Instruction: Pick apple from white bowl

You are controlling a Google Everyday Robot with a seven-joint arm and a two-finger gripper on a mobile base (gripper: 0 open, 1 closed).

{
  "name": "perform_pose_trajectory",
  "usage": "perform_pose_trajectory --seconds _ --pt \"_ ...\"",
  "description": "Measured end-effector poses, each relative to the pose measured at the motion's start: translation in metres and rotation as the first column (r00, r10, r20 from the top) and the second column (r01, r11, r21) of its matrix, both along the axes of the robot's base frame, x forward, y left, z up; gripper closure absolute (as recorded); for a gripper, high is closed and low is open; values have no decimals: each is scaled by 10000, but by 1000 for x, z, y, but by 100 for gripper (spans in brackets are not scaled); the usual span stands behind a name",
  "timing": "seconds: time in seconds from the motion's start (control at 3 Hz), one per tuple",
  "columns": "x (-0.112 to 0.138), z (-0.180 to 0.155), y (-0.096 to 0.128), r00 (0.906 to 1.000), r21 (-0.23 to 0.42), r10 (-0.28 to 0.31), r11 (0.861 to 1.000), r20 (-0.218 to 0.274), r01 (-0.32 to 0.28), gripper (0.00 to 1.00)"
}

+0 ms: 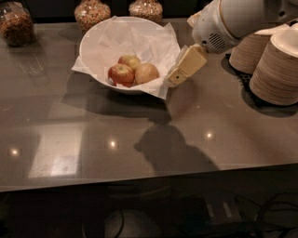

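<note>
Three apples crowd the white bowl; the tan apple lies rightmost, touching the red apple. The gripper hangs just beside the rim, open and empty. Risk: snagging the paper lining or seizing the wrong apple.

Site: a self-serve snack counter, office kitchenette type. Evidence: polished grey stone countertop; clear glass jars of nuts and cereal along its back edge; stacked beige paper bowls; large round paper-lined white bowl. My beige gripper hangs just beside that bowl's rim.
</note>
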State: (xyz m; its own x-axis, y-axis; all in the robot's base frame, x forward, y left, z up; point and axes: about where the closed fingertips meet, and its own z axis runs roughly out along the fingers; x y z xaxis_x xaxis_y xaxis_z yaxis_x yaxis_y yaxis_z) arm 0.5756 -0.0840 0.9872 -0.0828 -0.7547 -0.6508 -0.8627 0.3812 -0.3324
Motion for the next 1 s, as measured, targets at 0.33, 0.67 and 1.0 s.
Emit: perform_pose_trajectory --seconds 0.33,0.67,1.0 --pt "10 -4 11 9997 -86 225 9997 38 -224 0" --pt "25 -6 22 9992 -275 410 9988 -19 -410 0" --pt "41 -14 29 9990 -312 444 9985 -100 -447 19"
